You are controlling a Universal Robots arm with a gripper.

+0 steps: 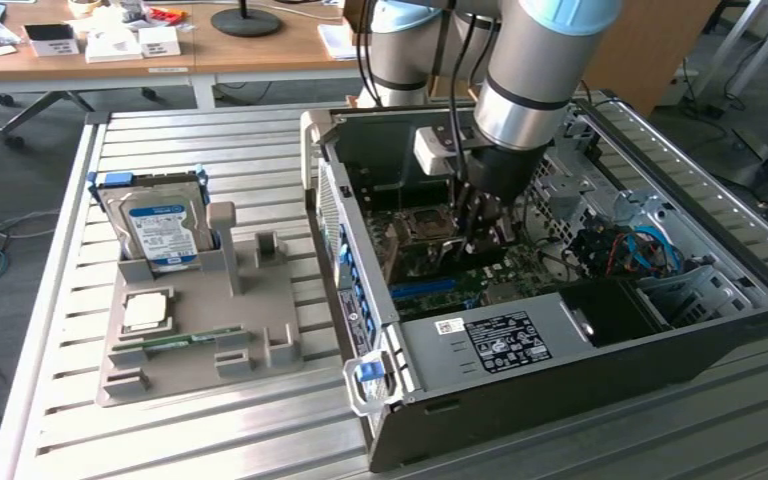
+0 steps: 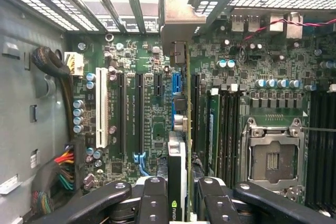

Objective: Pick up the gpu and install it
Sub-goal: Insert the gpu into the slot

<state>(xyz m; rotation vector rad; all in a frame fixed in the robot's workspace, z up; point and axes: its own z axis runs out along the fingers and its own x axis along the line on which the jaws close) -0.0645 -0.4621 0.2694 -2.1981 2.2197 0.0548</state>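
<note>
The gpu [image 2: 180,129] is seen edge-on in the wrist view, a thin card with a dark fan side and a silver end bracket [image 2: 181,22]. It stands upright over the green motherboard [image 2: 142,108], lined up with the blue slot [image 2: 176,85]. My gripper [image 2: 181,195] is shut on its near edge, with black fingers [image 2: 152,198] on either side. In the exterior view the gripper [image 1: 482,238] reaches down inside the open computer case [image 1: 558,380], and the gpu [image 1: 478,258] sits low over the board.
To the exterior view's left, a grey holder [image 1: 204,340] carries a hard drive [image 1: 157,232], a processor chip [image 1: 144,312] and a memory stick [image 1: 177,342]. Inside the case are the power supply [image 1: 504,340], the CPU socket [image 2: 273,156], memory slots [image 2: 223,129] and cable bundles [image 2: 58,174].
</note>
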